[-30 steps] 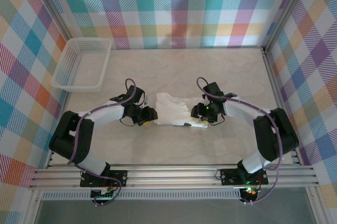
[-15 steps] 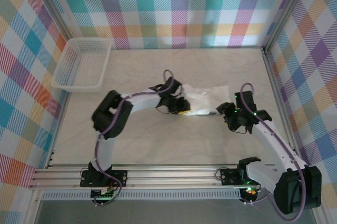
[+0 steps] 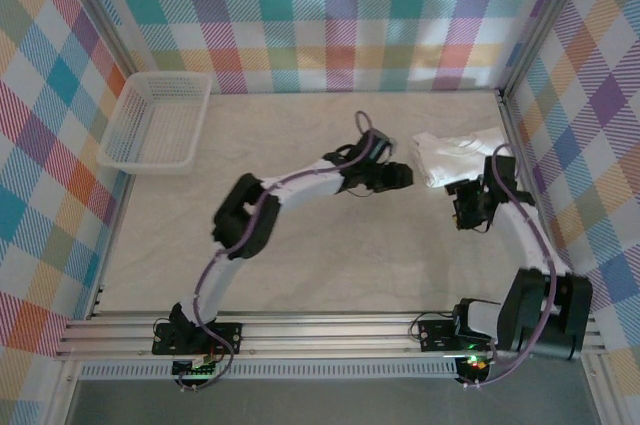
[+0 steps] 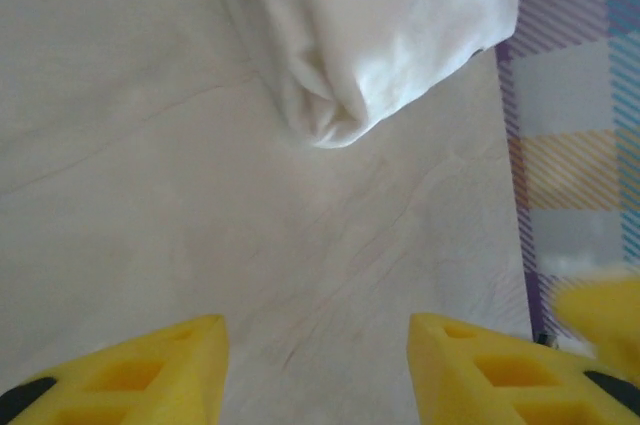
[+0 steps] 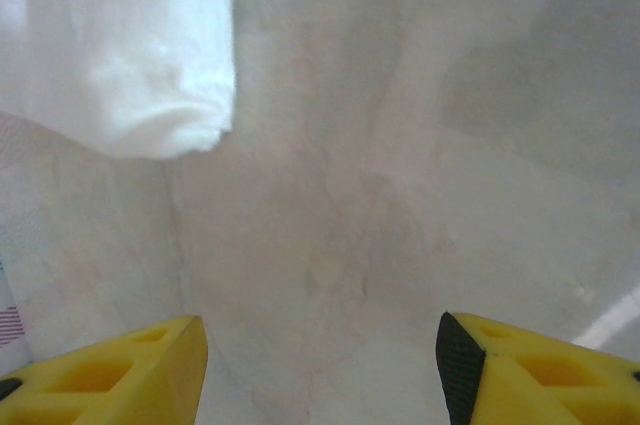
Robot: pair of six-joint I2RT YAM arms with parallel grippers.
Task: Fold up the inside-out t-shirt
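Observation:
The white t-shirt [image 3: 455,153] lies bunched in a small folded heap on the table's far right, close to the right wall. Its rounded folded edge fills the top of the left wrist view [image 4: 370,35] and the top-left corner of the right wrist view [image 5: 120,45]. My left gripper [image 3: 398,176] sits just left of the heap, open, its yellow fingers [image 4: 130,370] spread over bare table. Just below the heap my right gripper [image 3: 470,207] is open too, yellow fingers [image 5: 110,375] wide apart with nothing between them. Neither touches the shirt.
A white lattice basket [image 3: 157,123] stands at the back left. The plaid right wall [image 3: 570,145] with its metal rail runs right beside the shirt. The left arm stretches across the table's middle.
The shirt has travelled from the table's middle to the far right. Both grippers moved right with it and now hold nothing, with the shirt lying free.

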